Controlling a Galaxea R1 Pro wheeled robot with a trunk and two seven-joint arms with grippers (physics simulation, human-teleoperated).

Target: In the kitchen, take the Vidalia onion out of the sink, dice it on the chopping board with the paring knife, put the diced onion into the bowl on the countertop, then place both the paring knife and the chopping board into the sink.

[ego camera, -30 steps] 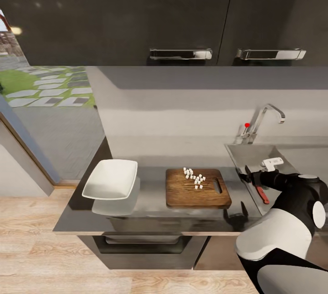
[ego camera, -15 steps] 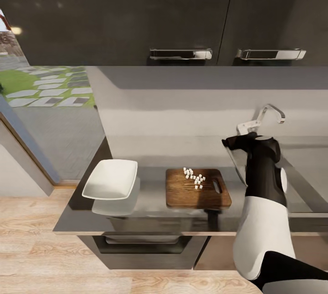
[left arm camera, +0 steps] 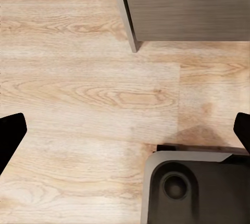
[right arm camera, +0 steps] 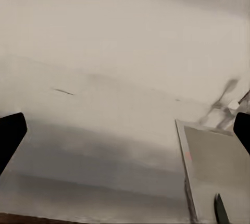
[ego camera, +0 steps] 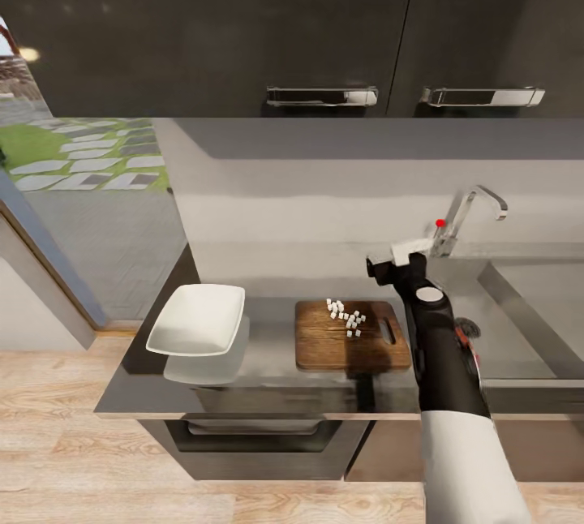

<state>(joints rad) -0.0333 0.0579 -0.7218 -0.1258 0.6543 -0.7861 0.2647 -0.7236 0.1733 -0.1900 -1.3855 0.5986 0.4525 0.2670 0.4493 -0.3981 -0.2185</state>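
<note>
The dark brown chopping board point(ego camera: 345, 345) lies on the grey countertop point(ego camera: 272, 354) with several small white onion dice point(ego camera: 346, 317) on it. The white bowl point(ego camera: 197, 319) stands to its left, with nothing in it. My right gripper point(ego camera: 391, 264) hangs open above the board's far right corner, holding nothing; its wrist view looks at the wall with the fingertips point(right arm camera: 10, 133) wide apart. The paring knife's red handle point(ego camera: 469, 341) shows beside my forearm on the flat part of the sink point(ego camera: 527, 305), and its dark blade point(right arm camera: 219, 209) is also visible. My left gripper point(left arm camera: 125, 135) is open over the wood floor.
The chrome tap point(ego camera: 474, 208) with a red knob rises behind the sink. Dark upper cabinets with metal handles point(ego camera: 322, 95) hang over the counter. A glass door to a garden is at the left. My base point(left arm camera: 198, 187) sits below the left gripper.
My right arm has risen from the knife on the sink's flat part and swung left, ending above the board's far right corner. The knife stays in the sink.
</note>
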